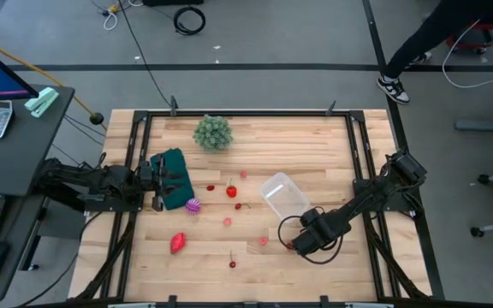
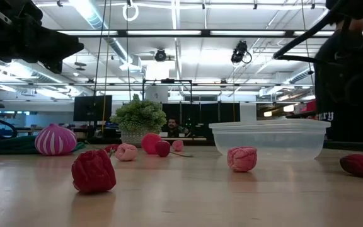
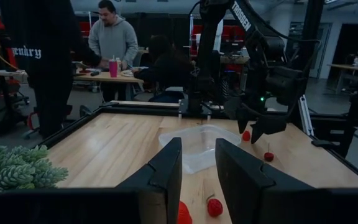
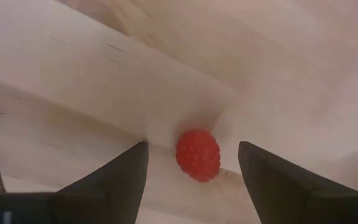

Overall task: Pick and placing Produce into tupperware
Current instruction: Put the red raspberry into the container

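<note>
The right gripper [image 4: 191, 165] hangs low over the light wooden slatted table [image 1: 315, 145], jaws spread wide and empty, straddling a small round red bumpy raspberry-like toy berry [image 4: 198, 154]. The berry lies on the bare wood between the two fingers, touching neither as far as the right wrist view shows. In the high view this gripper [image 1: 293, 242] sits just on the near side of the small clear rectangular plastic tub with rounded corners [image 1: 282, 195].

Judgement on handling: the berry looks light and probably soft, with a knobbly skin that should give the pads purchase. It is near spherical, so it has no clear long axis and points no particular way; a pinch across its widest middle is advised. It may roll if nudged off centre.

The tub stands upright, mouth up, apparently empty, its long axis running diagonally across the table.

Farther off, the left gripper [image 3: 197, 171] waits at the left edge above a dark green folded cloth [image 1: 175, 175], jaws part open, holding nothing. Other red and pink toy fruits lie scattered between the arms.
</note>
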`<action>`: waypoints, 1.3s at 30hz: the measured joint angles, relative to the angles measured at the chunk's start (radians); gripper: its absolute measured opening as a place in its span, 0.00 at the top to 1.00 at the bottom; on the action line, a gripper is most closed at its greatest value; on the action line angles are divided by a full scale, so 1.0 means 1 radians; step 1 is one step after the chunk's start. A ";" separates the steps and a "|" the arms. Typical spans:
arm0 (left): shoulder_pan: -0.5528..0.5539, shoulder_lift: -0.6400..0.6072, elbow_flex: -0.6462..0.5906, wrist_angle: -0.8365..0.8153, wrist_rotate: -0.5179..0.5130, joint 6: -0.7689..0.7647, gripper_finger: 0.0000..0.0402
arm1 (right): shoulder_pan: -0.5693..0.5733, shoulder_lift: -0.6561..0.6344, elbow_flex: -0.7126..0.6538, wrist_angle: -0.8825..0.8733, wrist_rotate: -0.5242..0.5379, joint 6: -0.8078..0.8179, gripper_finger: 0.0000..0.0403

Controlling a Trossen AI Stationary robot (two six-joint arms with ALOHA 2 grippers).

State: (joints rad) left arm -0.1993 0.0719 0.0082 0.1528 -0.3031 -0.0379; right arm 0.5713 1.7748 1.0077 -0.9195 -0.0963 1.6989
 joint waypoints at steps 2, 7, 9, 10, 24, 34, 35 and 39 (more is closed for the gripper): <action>0.000 0.000 0.000 0.000 0.000 0.000 0.74 | -0.001 0.000 0.000 0.000 0.000 0.000 0.36; 0.000 0.000 0.000 0.000 0.000 0.000 0.75 | -0.001 0.000 0.000 0.000 -0.001 0.033 0.43; 0.000 0.000 0.000 0.000 0.000 0.000 0.75 | -0.001 0.000 0.000 0.000 -0.001 0.033 0.47; 0.000 0.000 0.000 0.000 0.000 0.000 0.75 | -0.001 0.000 0.000 0.000 -0.001 0.033 0.50; 0.000 0.000 0.000 0.000 0.000 0.000 0.76 | -0.023 -0.005 0.000 0.001 -0.006 0.079 0.78; 0.000 0.000 0.000 0.000 -0.001 0.000 0.77 | -0.033 -0.149 0.017 -0.004 0.080 0.115 0.75; 0.000 0.000 0.000 0.000 -0.001 -0.001 0.77 | -0.028 -0.173 0.023 -0.002 0.130 0.115 0.75; 0.000 0.000 0.000 0.000 -0.001 -0.001 0.76 | -0.016 -0.265 0.029 0.004 0.429 0.094 0.75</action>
State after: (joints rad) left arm -0.1993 0.0719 0.0082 0.1532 -0.3042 -0.0387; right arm 0.5556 1.5095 1.0363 -0.9160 0.3332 1.7932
